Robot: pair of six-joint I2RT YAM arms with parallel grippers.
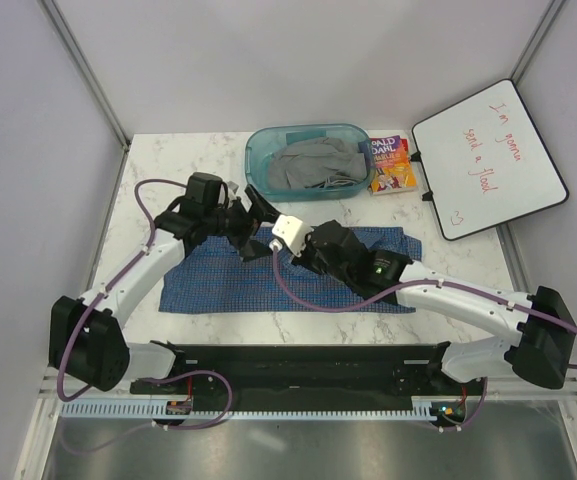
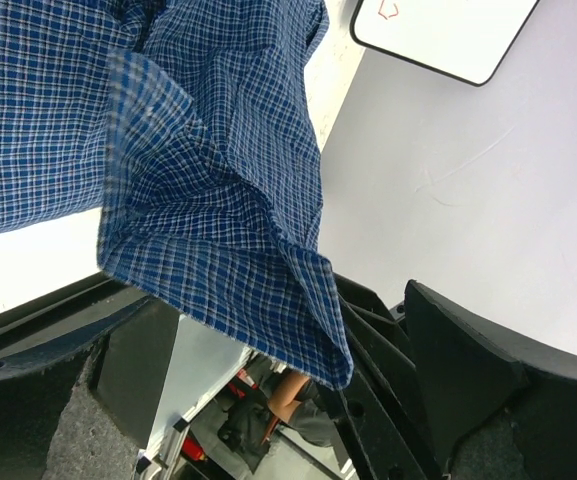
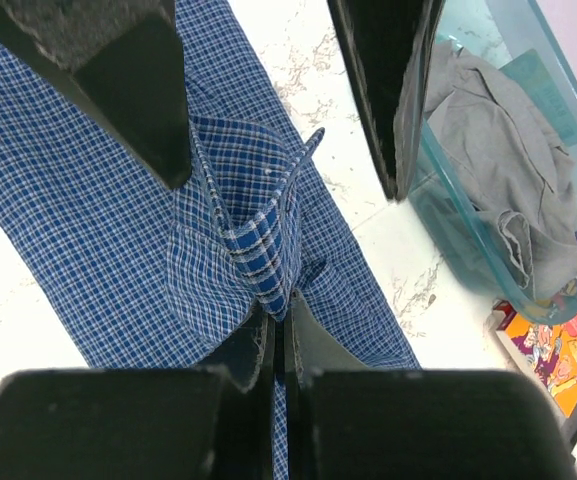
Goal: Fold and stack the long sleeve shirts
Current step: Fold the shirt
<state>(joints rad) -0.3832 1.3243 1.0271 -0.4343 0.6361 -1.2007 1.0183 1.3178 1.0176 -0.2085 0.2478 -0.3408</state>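
Observation:
A blue fine-checked long sleeve shirt (image 1: 288,280) lies spread across the middle of the table. My right gripper (image 3: 280,315) is shut on a raised fold of the shirt (image 3: 253,215) and holds it pinched up above the flat cloth. In the top view the right gripper (image 1: 271,240) meets my left gripper (image 1: 256,225) over the shirt's far edge. My left gripper (image 2: 278,330) is open wide, and the lifted shirt fold (image 2: 218,220) hangs between its fingers (image 2: 448,370). The left fingers (image 3: 128,90) also show on both sides of the fold in the right wrist view.
A teal bin (image 1: 258,150) holding a grey garment (image 1: 313,165) stands at the back; it also shows in the right wrist view (image 3: 438,210). A colourful book (image 1: 390,165) lies right of it. A whiteboard (image 1: 488,160) leans at the far right.

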